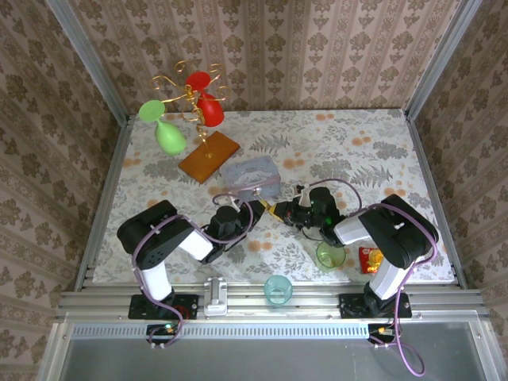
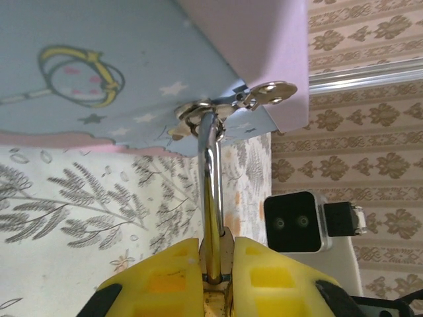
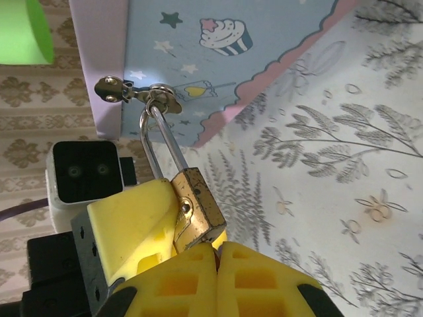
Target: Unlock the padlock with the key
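A pale blue tin [image 1: 252, 173] with cartoon pictures lies in the middle of the leafy counter [image 1: 381, 151]. Behind it, a wooden board [image 1: 208, 155] holds a gold wire stand [image 1: 190, 87] with a green wine glass and a red wine glass. A green cup [image 1: 331, 255], a blue-green cup [image 1: 278, 289] and a red packet [image 1: 370, 259] sit near the front.

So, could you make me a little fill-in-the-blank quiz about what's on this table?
1. The padlock hangs by its shackle from the clasp of a tin that is pale ___.
2. The gripper clamped on the padlock is the robot's ___ one.
3. Near the teal cup stands another cup, coloured ___.

Missing words: blue; left; green.
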Controlling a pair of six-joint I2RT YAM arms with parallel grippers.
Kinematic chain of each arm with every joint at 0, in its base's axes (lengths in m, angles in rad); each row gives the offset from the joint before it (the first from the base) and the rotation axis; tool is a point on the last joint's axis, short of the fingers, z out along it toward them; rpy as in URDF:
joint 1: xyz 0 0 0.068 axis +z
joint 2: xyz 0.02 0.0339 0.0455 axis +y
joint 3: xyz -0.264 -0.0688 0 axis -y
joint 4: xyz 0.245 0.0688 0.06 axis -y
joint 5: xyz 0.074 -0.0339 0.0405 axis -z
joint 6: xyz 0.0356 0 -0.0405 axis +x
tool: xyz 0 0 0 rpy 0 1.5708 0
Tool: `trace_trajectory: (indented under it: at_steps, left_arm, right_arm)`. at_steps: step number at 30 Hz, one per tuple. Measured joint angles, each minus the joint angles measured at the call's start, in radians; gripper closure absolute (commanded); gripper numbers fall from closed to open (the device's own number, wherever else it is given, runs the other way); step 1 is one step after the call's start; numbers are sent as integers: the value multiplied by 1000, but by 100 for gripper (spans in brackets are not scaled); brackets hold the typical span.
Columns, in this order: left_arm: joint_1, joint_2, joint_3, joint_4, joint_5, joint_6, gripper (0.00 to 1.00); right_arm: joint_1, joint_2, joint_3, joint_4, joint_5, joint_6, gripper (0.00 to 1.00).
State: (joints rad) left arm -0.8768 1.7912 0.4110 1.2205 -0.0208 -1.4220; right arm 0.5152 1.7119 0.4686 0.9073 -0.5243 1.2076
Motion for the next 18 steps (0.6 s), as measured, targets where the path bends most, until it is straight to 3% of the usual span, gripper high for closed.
trace_trajectory:
  at_steps: [11, 18]
  left_arm:
    - [-19, 61, 0, 19, 32, 0, 100]
    - [-13, 61, 0, 5, 7, 1, 100]
  right_arm:
    - [48, -66, -17, -163, 127, -106, 100]
    - [8, 64, -19, 31, 23, -18, 100]
